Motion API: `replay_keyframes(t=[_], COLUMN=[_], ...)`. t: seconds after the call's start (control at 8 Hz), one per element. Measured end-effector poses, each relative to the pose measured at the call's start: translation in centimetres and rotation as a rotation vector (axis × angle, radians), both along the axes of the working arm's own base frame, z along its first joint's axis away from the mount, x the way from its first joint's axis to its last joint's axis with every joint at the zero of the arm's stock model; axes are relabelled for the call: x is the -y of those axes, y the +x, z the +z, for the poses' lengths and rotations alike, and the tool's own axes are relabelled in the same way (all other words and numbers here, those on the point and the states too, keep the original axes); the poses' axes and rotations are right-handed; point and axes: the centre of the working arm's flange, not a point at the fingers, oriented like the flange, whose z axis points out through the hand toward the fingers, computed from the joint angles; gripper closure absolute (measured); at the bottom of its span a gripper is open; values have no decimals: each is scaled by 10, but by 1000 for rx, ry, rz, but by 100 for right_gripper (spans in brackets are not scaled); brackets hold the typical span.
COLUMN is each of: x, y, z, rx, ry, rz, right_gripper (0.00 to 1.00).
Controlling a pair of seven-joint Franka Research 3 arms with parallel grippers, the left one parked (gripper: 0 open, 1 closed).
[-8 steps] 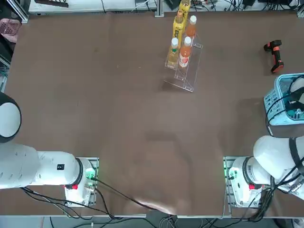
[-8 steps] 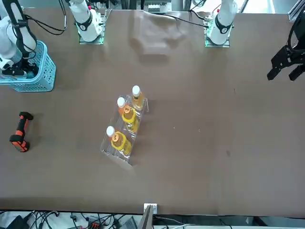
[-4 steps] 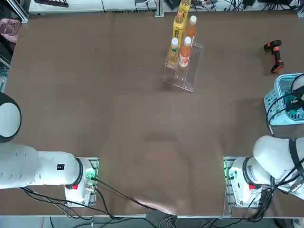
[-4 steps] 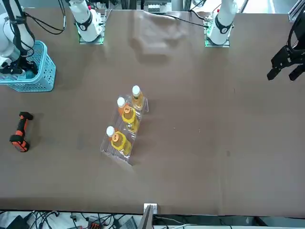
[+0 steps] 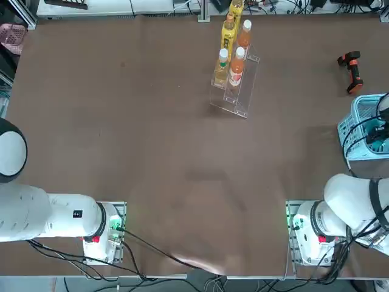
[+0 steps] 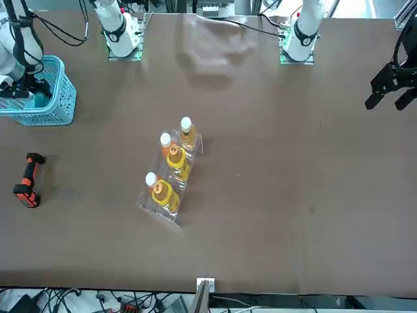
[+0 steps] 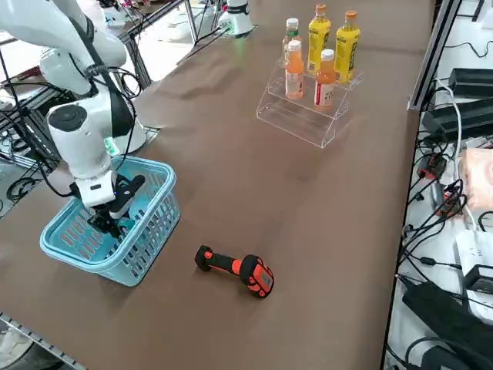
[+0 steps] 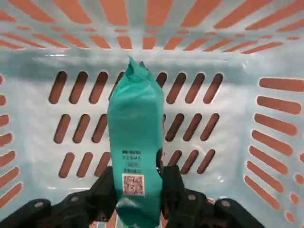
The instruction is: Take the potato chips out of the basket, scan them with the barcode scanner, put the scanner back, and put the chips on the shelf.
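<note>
Scanning the broad brown surface [image 5: 152, 152] first, I find the layout on it unchanged, and the only thing on the move is the right arm [image 7: 81, 127], whose hand has edged a little farther toward my right inside the basket since a second ago. The clear stepped shelf [image 7: 296, 119] sits well apart from that work, its bottles [image 7: 294, 69] in the same places, with a bare tier where the chips could go. The light blue basket [image 7: 159, 235] has not shifted either, so I judge the arm is settling its hold or starting to draw the packet out, with the scan and the shelving both ahead of me. The barcode scanner [image 7: 239, 269] lies near the basket, untouched.

Down in the basket is the teal packet of chips [image 8: 135, 142], directly between the fingers [image 8: 107, 187] of the right gripper [image 8: 137, 175], which are closed in narrow on its two sides and hold it near one end, while the rest reaches out past their tips. I cannot tell whether it is off the basket floor; I would lift straight and slowly, as the soft wrapper could slip or snag on the rim
</note>
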Motion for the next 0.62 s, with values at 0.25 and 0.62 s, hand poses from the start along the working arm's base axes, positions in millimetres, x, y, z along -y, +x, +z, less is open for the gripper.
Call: replay_keyframes(t=[0.25,0.62], x=[-7,-20], y=[7,14], z=[21,54], rx=[6,-21], ry=[-7,5], rz=[17,38], right_gripper=[55,55])
